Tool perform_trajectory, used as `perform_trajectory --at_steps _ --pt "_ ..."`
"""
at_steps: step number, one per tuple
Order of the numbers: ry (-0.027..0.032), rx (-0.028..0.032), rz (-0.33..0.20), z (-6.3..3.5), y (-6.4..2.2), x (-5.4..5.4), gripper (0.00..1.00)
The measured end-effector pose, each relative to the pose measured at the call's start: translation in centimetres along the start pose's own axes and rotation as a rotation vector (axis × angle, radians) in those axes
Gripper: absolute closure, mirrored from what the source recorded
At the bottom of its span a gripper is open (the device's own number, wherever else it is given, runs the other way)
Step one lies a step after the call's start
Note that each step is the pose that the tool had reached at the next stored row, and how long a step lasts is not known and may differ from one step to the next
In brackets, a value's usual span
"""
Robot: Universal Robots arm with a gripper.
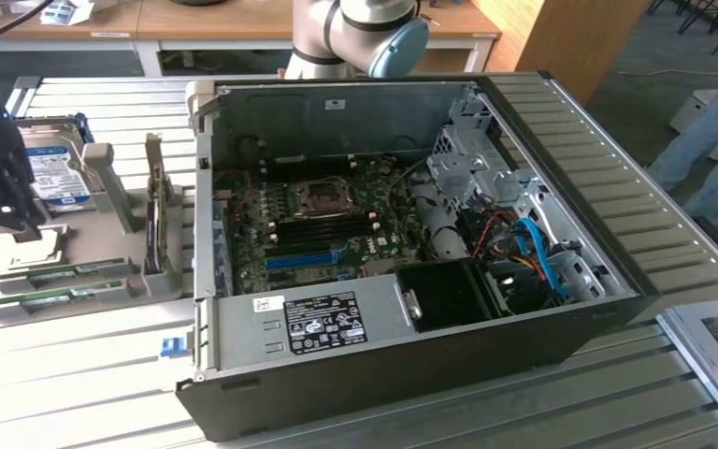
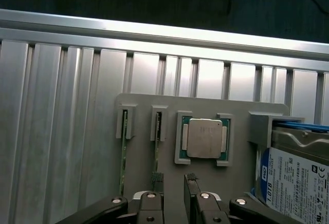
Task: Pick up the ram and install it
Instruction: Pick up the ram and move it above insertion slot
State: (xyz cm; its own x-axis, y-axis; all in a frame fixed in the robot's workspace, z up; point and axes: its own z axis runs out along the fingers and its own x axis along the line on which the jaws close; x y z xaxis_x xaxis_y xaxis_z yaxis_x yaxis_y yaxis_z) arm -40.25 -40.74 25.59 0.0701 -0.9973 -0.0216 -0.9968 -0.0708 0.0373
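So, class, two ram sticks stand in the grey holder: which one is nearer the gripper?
The ram stick beside the processor; its end lies by the open gripper. The other stick stands one slot further from the processor.

Ram (image 2: 157, 152) flanked: second stick (image 2: 123, 157) one side, CPU (image 2: 204, 137) other; gaps narrow; hard drive (image 2: 298, 178) beyond CPU.

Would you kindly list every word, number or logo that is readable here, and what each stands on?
"1.0TB": on the hard drive, on its white label.
WD logo and CE mark: on that same label; its small print is mostly too blurred to read.
Processor lid: markings too faint to read.
Black label on the computer case, and the ram sticks: print too small to read.
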Motion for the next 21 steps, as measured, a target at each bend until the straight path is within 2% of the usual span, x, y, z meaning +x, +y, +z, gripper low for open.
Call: perform_trajectory --at_steps 21 --pt "0.0000 -0.0001 0.000 -0.05 0.19 2.7 0.70"
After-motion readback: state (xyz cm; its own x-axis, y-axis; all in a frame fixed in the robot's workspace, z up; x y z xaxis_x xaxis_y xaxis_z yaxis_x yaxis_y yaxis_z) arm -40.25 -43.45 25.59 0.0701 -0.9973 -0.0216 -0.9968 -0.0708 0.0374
